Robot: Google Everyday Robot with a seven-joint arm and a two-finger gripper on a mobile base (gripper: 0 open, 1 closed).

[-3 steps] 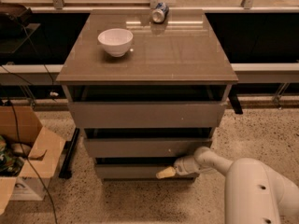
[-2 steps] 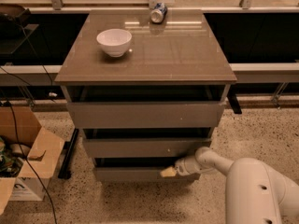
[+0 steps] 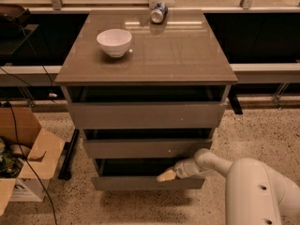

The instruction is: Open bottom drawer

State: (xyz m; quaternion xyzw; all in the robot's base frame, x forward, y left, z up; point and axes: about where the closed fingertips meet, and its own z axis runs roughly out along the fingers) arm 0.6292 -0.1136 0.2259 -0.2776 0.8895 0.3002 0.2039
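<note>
The bottom drawer [image 3: 140,183] is the lowest, slimmest grey-brown front of the cabinet, with a dark gap above it. My gripper [image 3: 166,175] reaches in from the right on a white arm [image 3: 253,186]. Its cream tip sits at the drawer's top edge, right of the middle, against the dark gap. The middle drawer [image 3: 145,147] and the tall top drawer [image 3: 145,115] sit above it.
A white bowl [image 3: 114,41] and a can lying on its side [image 3: 159,12] rest on the cabinet top [image 3: 178,55]. An open cardboard box [image 3: 26,158] stands on the speckled floor at the left, with cables nearby. Dark shelving runs behind the cabinet.
The gripper tip stays at the bottom drawer's top edge. The drawer front looks a little further out.
</note>
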